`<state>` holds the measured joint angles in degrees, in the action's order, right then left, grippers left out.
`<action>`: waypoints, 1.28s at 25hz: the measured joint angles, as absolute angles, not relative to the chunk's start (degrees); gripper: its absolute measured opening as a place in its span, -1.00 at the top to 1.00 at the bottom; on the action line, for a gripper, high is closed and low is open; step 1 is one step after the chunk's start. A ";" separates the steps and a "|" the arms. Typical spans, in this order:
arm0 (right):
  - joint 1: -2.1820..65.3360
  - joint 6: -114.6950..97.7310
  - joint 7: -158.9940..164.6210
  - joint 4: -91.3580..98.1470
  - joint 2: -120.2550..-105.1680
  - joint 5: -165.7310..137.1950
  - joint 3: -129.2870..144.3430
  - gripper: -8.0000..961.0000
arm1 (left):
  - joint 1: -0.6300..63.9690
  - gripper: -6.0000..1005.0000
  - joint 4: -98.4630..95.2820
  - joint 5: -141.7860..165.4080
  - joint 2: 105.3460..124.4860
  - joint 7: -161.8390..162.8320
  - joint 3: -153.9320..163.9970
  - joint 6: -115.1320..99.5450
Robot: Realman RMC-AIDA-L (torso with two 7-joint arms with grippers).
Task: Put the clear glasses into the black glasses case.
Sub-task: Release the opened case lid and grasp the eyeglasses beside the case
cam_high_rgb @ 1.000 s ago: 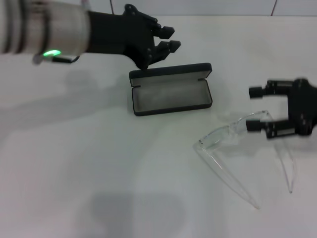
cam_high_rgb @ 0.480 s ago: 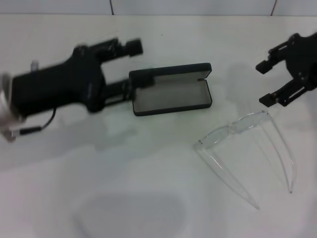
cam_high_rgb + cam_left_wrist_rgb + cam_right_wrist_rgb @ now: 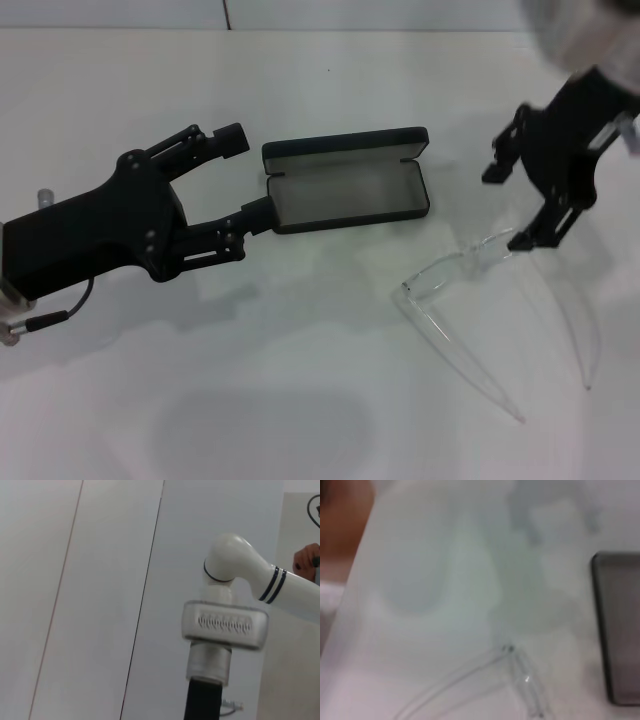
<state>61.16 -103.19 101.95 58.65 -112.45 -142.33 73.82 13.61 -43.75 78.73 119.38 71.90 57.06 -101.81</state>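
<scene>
The black glasses case point(image 3: 346, 184) lies open in the middle of the white table, grey lining up, lid hinged back on the far side. The clear glasses point(image 3: 478, 263) rest to its right, lens toward the case, both temple arms pointing at the near edge. My left gripper point(image 3: 247, 178) is open just left of the case's short end, holding nothing. Open and empty too, my right gripper point(image 3: 508, 206) hovers just over the glasses' right end. In the right wrist view the clear glasses point(image 3: 520, 680) and one end of the case point(image 3: 618, 630) show.
The white table point(image 3: 300, 380) reaches the wall at the back. In the right wrist view the table's edge point(image 3: 350, 610) runs past a brown surface point(image 3: 345, 515). The left wrist view shows wall panels, a white arm joint point(image 3: 227, 625) and a person's hand at the right edge.
My left gripper swung from behind the case down to its left end and turned level. My right gripper came down over the glasses' right side, moved back and tilted, now over them. Glasses and case stayed put.
</scene>
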 joint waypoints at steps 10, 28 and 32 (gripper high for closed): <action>60.39 -97.55 100.34 58.29 -115.77 -145.71 81.11 -0.70 | 14.52 -0.79 -43.65 78.91 119.37 71.71 55.79 -101.56; 58.28 -82.48 96.43 48.81 -116.19 -139.31 92.51 -0.60 | 15.51 -0.79 -43.60 79.12 119.41 71.54 55.63 -99.78; 57.27 -81.91 95.15 49.99 -116.19 -138.61 92.50 -0.57 | 15.11 -0.78 -43.59 78.81 119.43 71.54 55.63 -99.75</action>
